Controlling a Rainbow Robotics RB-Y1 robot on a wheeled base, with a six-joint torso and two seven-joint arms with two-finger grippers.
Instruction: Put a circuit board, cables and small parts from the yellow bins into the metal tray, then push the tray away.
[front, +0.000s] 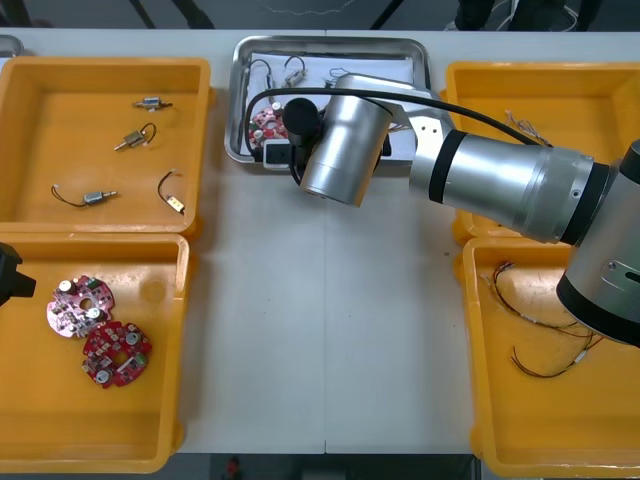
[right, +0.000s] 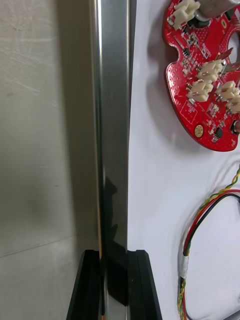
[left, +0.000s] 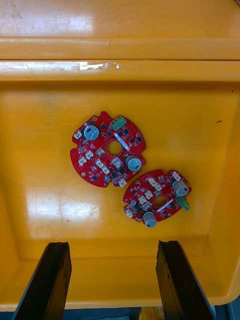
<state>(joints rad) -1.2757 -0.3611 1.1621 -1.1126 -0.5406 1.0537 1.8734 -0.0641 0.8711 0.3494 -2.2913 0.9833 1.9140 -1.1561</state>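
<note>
1. Front view, far left: the left arm sits at the table edge over the near-left yellow bin (front: 60, 420). In the left wrist view the left gripper (left: 112, 245) has its fingers spread with nothing between them. It hangs above two spare circuit boards (left: 108, 149) and looks idle.
2. Far-left bin (front: 40, 130): a few small metal parts (front: 134, 139) lie loose on short leads.
3. Metal tray (front: 330, 41) sits at the far centre between the bins, white inside. It holds a red circuit board (right: 205, 85) and a red and yellow cable (right: 183, 272) just beside it. Loading looks done, so my read is the push step is next.
4. Right gripper (right: 114, 252) is at the middle of the tray's near edge. The black fingers straddle the rim, one outside and one inside, and look clamped on the wall.
5. Handling (judgement): the tray is thin stiff sheet, light, and should slide easily on the table. The rim is the only real grab point. The grip is near centre, so expect the tray to yaw little. Push slowly, since the board and cable inside are loose.
6. Right bins (front: 500, 80): leftover cables (front: 540, 345), well clear of the tray.
</note>
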